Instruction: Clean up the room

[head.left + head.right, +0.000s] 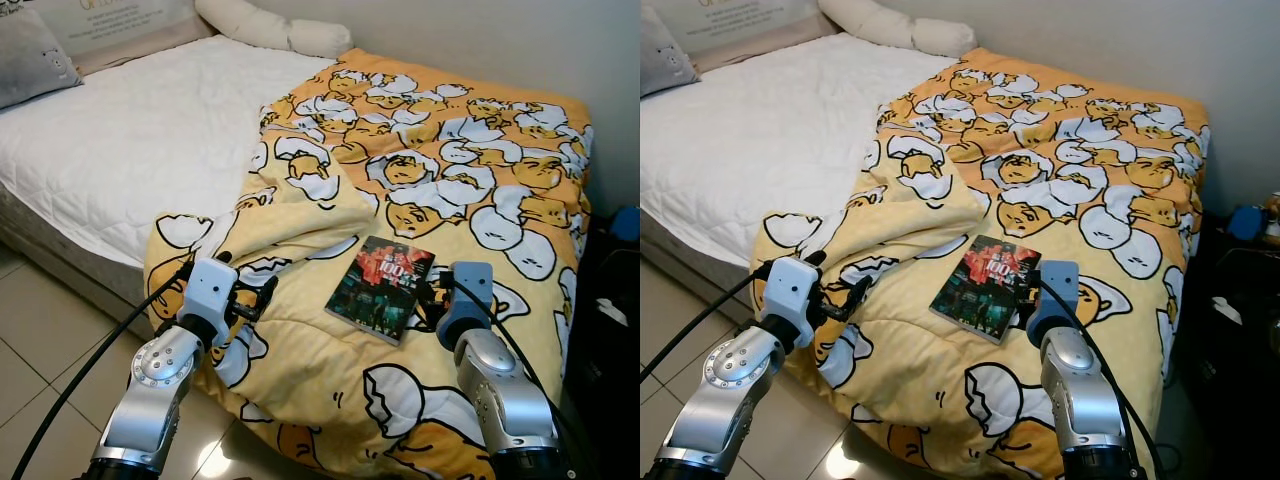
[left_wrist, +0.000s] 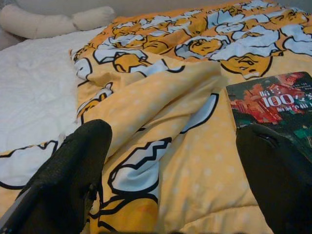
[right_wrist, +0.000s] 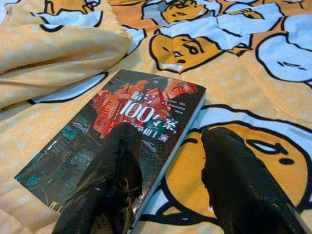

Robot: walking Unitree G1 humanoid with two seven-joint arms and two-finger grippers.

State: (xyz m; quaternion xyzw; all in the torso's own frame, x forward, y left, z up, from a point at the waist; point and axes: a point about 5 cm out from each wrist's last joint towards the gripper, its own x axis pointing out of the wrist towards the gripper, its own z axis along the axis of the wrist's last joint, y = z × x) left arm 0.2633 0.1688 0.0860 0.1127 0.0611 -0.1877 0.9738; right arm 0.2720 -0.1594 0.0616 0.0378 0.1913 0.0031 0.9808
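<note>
1. Far left, the bare white mattress (image 1: pixel 130 140) lies open, a grey pillow (image 1: pixel 30 55) up at ten o'clock.
2. The left gripper (image 1: pixel 252 298) hovers over the rumpled near edge of the yellow egg-print blanket (image 1: pixel 450 170); its wrist view shows the fingers (image 2: pixel 68 180) spread wide with nothing between them, only folds of cloth.
3. Centre stage: the book (image 1: pixel 382 288) lies flat on the blanket, dark cover up, well clear of the bed's edge. Its long axis runs from about one o'clock down to seven.
4. The right gripper (image 1: pixel 432 296) is right at the book's right-hand long edge. In the wrist view one finger (image 3: pixel 117 175) sits over the cover and the other hangs over bare blanket, so the fingers straddle that edge, parted moderately, not yet closed.
5. The call: the right arm is plainly nearer. The book lies at nine o'clock from it, edge-on to the fingers, so a pinch across that edge looks like the coming move.
</note>
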